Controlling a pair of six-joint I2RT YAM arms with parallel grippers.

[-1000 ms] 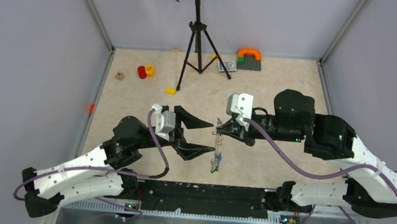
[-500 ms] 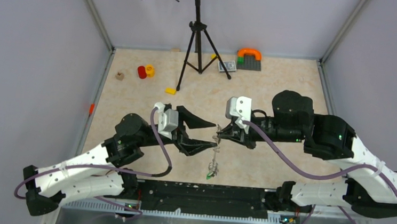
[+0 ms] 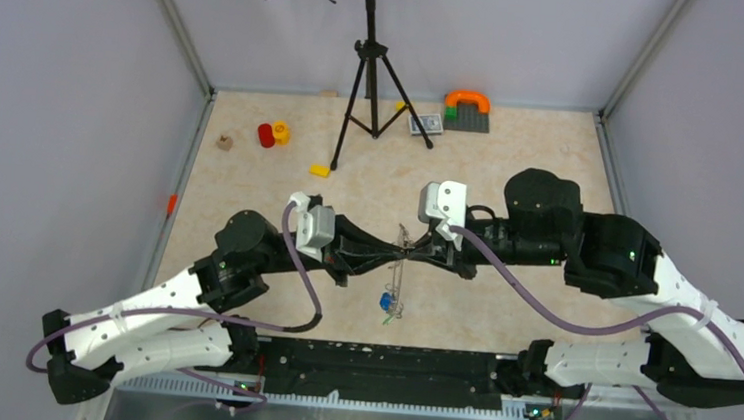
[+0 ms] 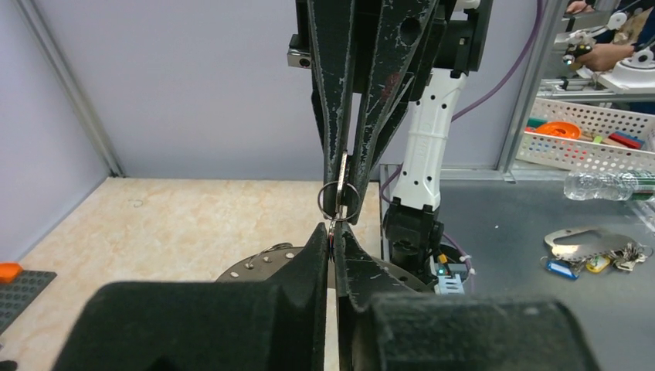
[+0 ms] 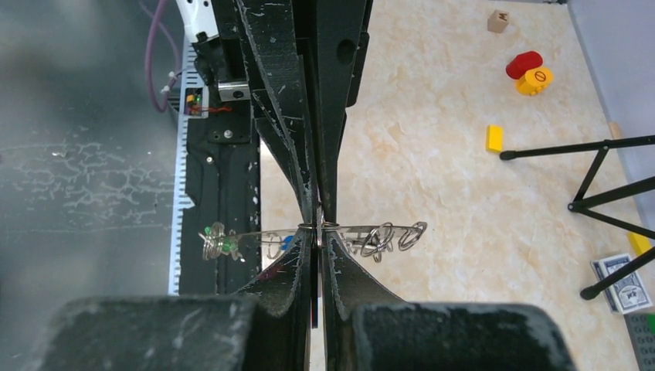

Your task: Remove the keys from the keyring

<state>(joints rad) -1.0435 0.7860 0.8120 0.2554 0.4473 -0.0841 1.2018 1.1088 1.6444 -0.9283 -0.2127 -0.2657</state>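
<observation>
The keyring (image 5: 266, 233), seen edge-on as a thin grey line, is held clear of the counter (image 3: 512, 161) between two end effectors meeting tip to tip. The left end effector (image 4: 332, 232) is closed almost fully, its fingers pinching the ring's thin band. The right end effector (image 5: 318, 232), directly opposite and just beside it, is clamped tight on a small flat piece on a wire loop. The keys (image 5: 219, 243), among them a green-tagged and a blue-tagged one, bunch on the stretch of ring to the arm-base side of the tips. Small wire loops (image 5: 386, 236) crowd the stretch on the far side. The ring looks stiff, thin and slick, and is likely light: a grip across its flat faces should hold, though it could pivot between the pads. The keys look loose, free to swing and slide, so each is best taken by its head, near where it threads the ring. Well beyond the tips, toward the back wall, stand a black tripod (image 3: 367, 89), a yellow block (image 3: 320, 171) and a red and yellow toy (image 3: 273, 134).
</observation>
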